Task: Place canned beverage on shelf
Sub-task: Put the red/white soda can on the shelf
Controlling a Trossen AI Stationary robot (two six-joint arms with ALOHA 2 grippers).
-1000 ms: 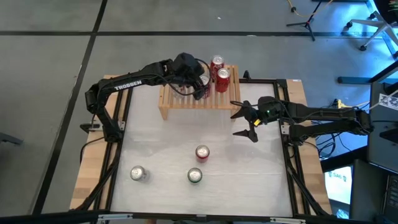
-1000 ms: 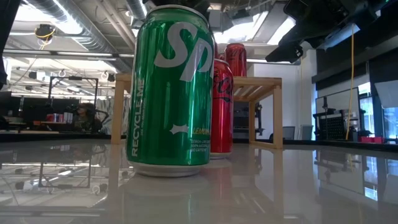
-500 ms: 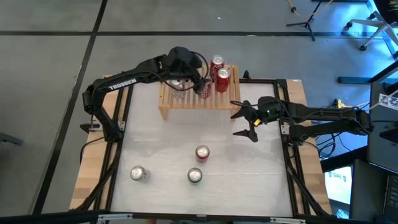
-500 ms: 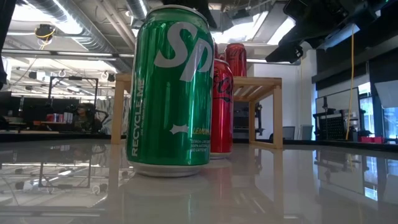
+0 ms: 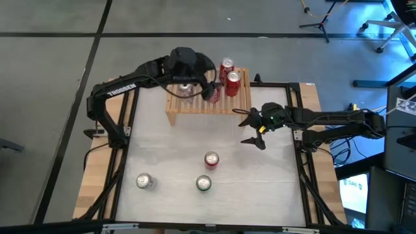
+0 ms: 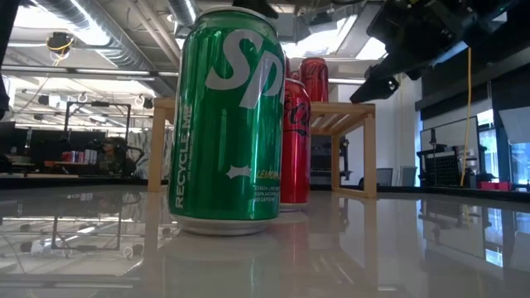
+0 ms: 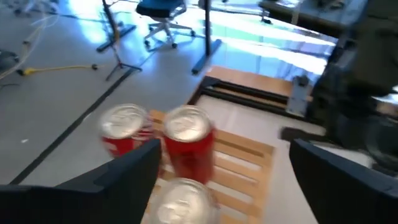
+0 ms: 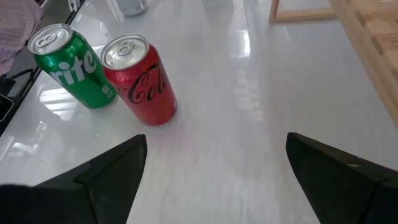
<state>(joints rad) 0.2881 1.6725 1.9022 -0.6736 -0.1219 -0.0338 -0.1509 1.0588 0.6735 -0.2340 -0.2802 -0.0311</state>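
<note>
White, glossy table top (image 5: pixel 169 156) fills a dark-framed workspace set on grey floor. At 12 o'clock on the table stands the low light-wood slatted shelf (image 5: pixel 195 107).

Left gripper (image 5: pixel 195 88): jaws spread wide, holding nothing. In the left wrist view both dark fingers (image 7: pixel 118 177) stand well apart, with a silver-topped can (image 7: pixel 182 202) between and below them on the shelf slats. The same can (image 5: pixel 186 90) shows in the high view at the shelf's middle. The left arm (image 5: pixel 123 88) reaches from the table's 9 o'clock edge, elbow raised, across to the shelf.

Two red cola cans (image 5: pixel 229 75) stand on the shelf toward its 3 o'clock end, close together.

Right gripper (image 5: pixel 255 129): jaws wide apart, empty, touching nothing. It hovers over the table just beside the shelf's 3 o'clock leg. The right arm (image 5: pixel 325 120) extends nearly level from the 3 o'clock edge.

On the table toward 6 o'clock: a red cola can (image 5: pixel 211 159), a green lemon-lime soda can (image 5: pixel 203 184) near it, and a silver-topped can (image 5: pixel 143 181) toward 7 o'clock, well apart from the others.
</note>
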